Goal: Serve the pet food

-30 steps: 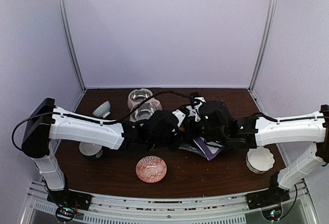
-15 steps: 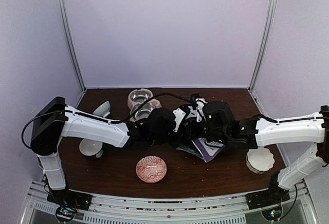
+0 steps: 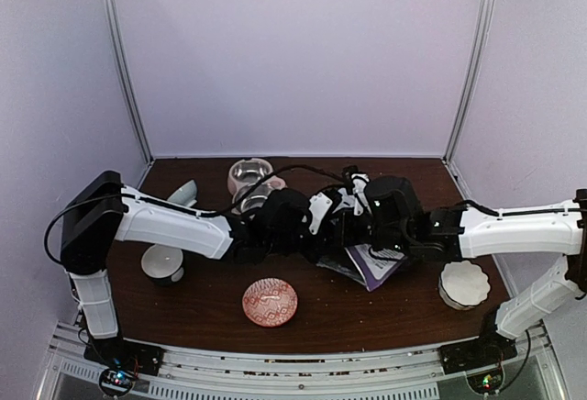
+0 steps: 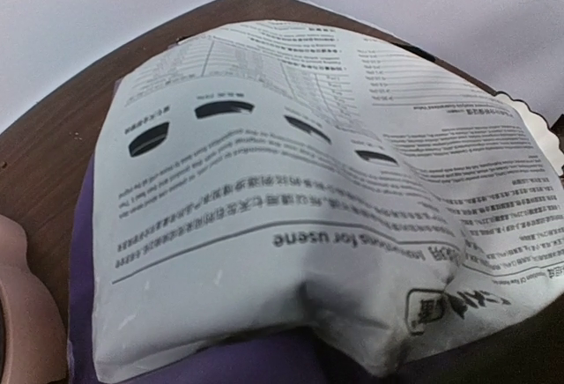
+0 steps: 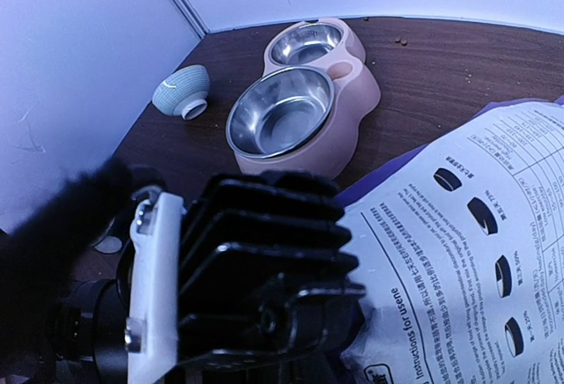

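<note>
The pet food bag [image 3: 369, 266], purple with a white printed back [image 4: 291, 181], lies at mid-table between my two wrists. My left gripper [image 3: 332, 238] reaches it from the left. Its black body [image 5: 264, 261] presses against the bag's lower corner, where the film is bunched [image 4: 352, 313], so it is shut on that edge. My right gripper [image 3: 365, 235] is shut on the bag too; its fingers are hidden behind the left one. The kibble in the bag is hidden. A few brown pellets [image 5: 402, 41] lie loose near the back wall.
A pink double feeder with two steel bowls [image 3: 249, 185] [image 5: 304, 102] stands behind the grippers. A red patterned plate [image 3: 270, 302] sits at the front, a white scalloped dish [image 3: 463, 283] on the right. On the left are a blue-grey bowl [image 3: 182, 194] and a white bowl [image 3: 163, 261].
Both wrists have barely moved and the left arm's upper link has swung a little more upright. The bag stays held between them.
</note>
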